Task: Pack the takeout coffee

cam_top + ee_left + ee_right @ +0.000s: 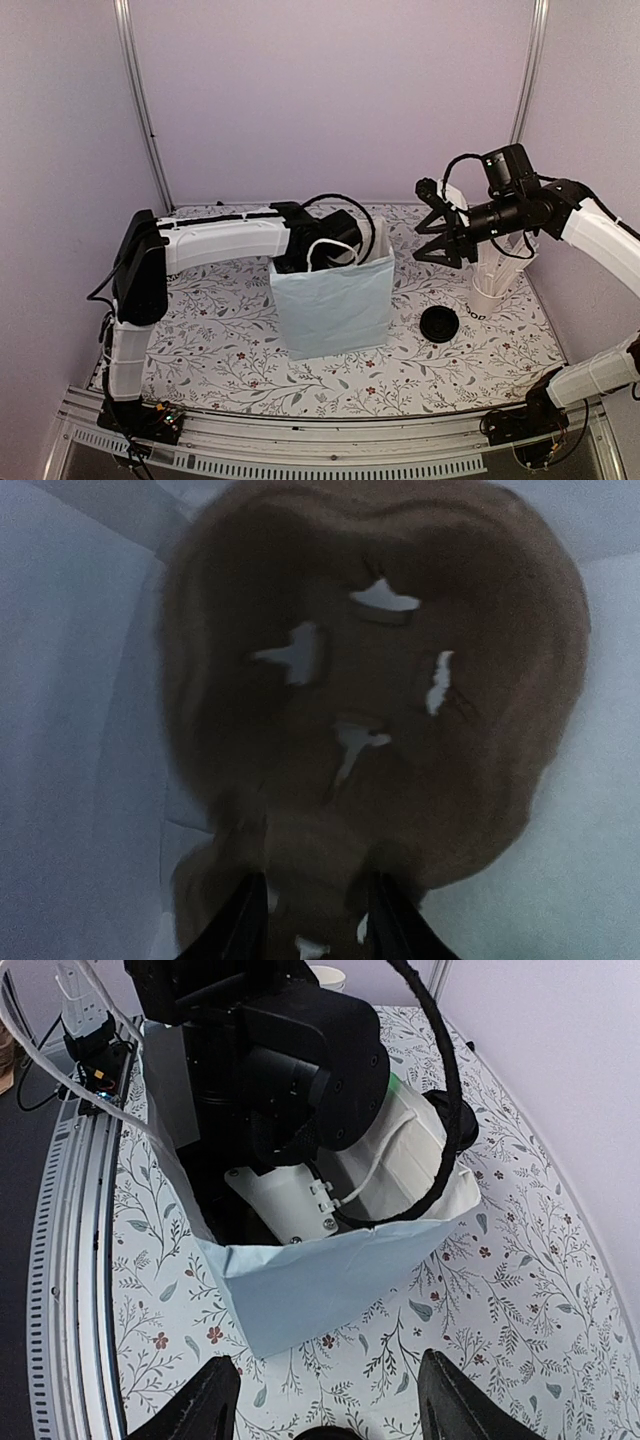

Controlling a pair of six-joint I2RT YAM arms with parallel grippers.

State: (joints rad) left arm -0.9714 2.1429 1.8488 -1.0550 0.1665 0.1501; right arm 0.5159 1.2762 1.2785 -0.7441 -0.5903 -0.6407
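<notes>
Cardboard cup carrier (370,680) apparently being seated in the pale-blue paper bag (335,305) by the left claw (317,925), grip unclear; right claw (325,1412) held wide beside the bag, black lid (439,325) likely fetched next.

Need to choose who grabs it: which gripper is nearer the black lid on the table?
Right. The right gripper hovers open above the black lid; the left gripper is down inside the pale-blue bag, to the lid's left.
</notes>
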